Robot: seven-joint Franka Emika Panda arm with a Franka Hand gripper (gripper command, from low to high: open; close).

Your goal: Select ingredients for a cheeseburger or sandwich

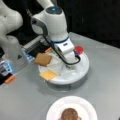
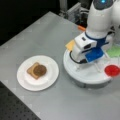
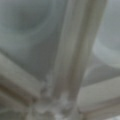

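A white round plate (image 2: 23,81) at a front view's left carries a tan bread slice (image 2: 31,70) with a dark brown round patty (image 2: 40,70) lying on it; the patty (image 1: 70,114) also shows at a front view's bottom. A second bread slice (image 1: 43,59) and a yellow cheese square (image 1: 48,74) lie in the round white divided tray (image 1: 75,77). My gripper (image 1: 67,63) is lowered into the tray's middle, to the right of the bread and cheese; the hand hides its fingertips. The wrist view shows only the tray's white dividers (image 3: 72,50) very close.
A red round piece (image 2: 111,70) and a green piece (image 2: 115,51) lie in the tray's other compartments. The arm's base (image 1: 12,50) and a small orange item (image 1: 10,79) are at a front view's left. The grey table (image 2: 37,32) stretches around plate and tray.
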